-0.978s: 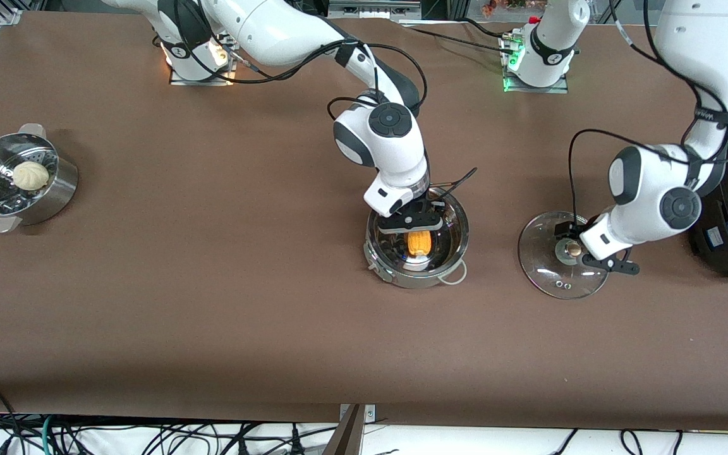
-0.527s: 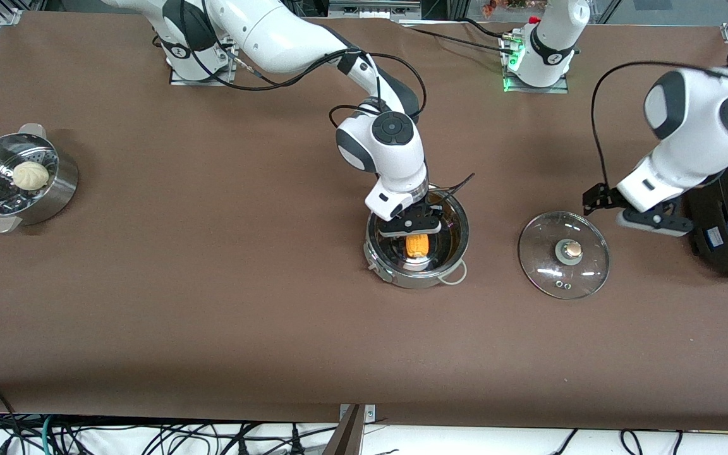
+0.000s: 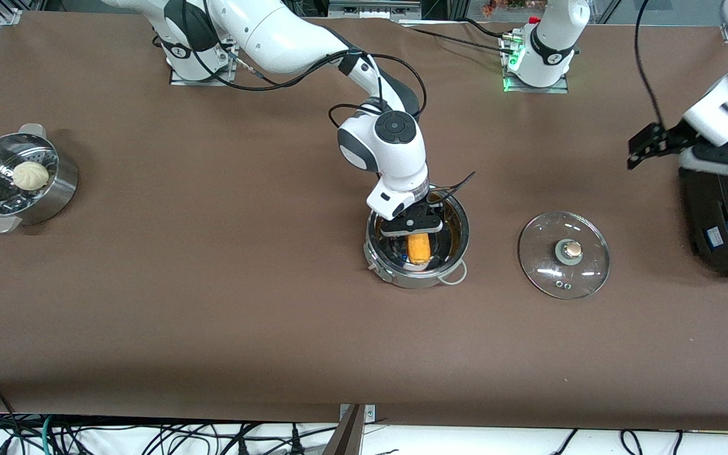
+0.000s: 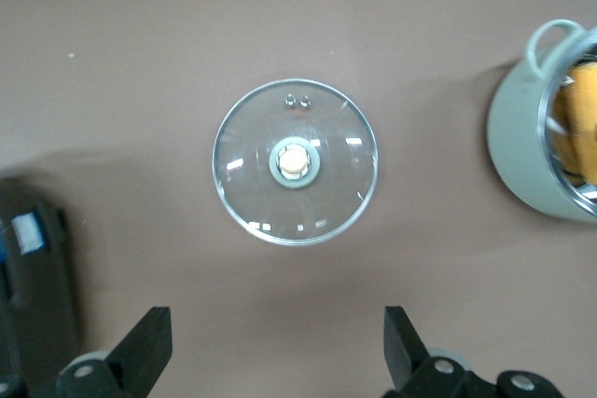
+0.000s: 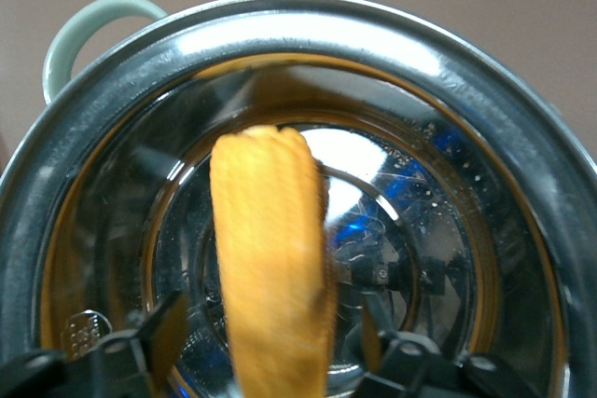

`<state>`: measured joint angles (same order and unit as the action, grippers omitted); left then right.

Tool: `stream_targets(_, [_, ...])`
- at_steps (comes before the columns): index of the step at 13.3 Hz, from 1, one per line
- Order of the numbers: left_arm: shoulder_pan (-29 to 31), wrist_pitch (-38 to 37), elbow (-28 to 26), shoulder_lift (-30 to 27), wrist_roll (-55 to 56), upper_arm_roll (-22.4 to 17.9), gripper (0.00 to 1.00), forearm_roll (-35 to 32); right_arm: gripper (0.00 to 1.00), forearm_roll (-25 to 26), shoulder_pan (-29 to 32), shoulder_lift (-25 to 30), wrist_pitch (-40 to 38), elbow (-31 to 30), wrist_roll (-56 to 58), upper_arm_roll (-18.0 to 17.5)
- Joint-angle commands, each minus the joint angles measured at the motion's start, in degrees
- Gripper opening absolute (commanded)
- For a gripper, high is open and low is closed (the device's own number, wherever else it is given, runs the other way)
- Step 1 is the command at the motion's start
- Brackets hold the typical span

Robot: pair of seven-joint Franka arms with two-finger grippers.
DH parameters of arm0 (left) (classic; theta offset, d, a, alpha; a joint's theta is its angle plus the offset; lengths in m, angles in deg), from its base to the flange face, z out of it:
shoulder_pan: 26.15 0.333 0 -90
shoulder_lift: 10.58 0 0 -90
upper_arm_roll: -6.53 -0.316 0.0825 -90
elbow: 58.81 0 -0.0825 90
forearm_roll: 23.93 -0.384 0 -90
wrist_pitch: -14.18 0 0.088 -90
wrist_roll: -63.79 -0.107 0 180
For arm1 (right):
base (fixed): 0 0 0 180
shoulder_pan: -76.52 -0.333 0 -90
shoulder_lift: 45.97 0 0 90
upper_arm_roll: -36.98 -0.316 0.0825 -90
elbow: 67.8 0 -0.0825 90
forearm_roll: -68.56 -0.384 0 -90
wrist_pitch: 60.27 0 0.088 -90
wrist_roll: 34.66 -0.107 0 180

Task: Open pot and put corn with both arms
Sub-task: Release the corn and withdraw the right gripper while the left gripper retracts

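Steel pot: lidless, mid-worktop.
Corn: lying inside the pot, between the fingers of the right end effector, which are spread with gaps either side.
Glass lid: flat on the worktop beside the pot, toward the left arm's end.
Left end effector: wide open, empty, raised over the worktop near the black cooker.
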<state>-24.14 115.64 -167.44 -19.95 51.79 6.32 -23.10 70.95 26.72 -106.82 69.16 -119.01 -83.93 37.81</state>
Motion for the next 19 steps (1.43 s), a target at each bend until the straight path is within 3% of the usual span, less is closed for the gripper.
stream_targets(1, [0.5, -10.0, 8.3, 1.5, -0.2, -0.4, 1.0, -1.5, 1.0, 1.1, -0.3, -0.1, -4.7, 2.1, -0.3, 0.6])
stream_targets(5, [0.4, -19.8, 16.4, 2.5, 2.0, -0.1, 1.0, -2.6, 1.0, 0.9, 1.5, 9.1, -20.1, 2.1, 9.2, 1.9])
stream_targets(9, [0.4, -20.2, 16.3, 3.8, 7.0, -0.4, 1.0, -2.7, 1.0, 0.6, 7.8, 16.5, -29.7, 1.8, 14.5, 2.5])
stream_targets(14, [0.4, -21.0, 16.5, 4.1, 7.2, 0.0, 1.0, -2.7, 1.0, -0.6, 21.6, 25.2, -47.9, 0.8, 32.3, 3.2])
stream_targets(19, [0.4, -21.0, 16.5, 4.1, 7.2, 0.0, 1.0, -2.6, 1.0, -0.9, 37.8, 28.3, -55.8, 0.8, 44.9, 3.5])
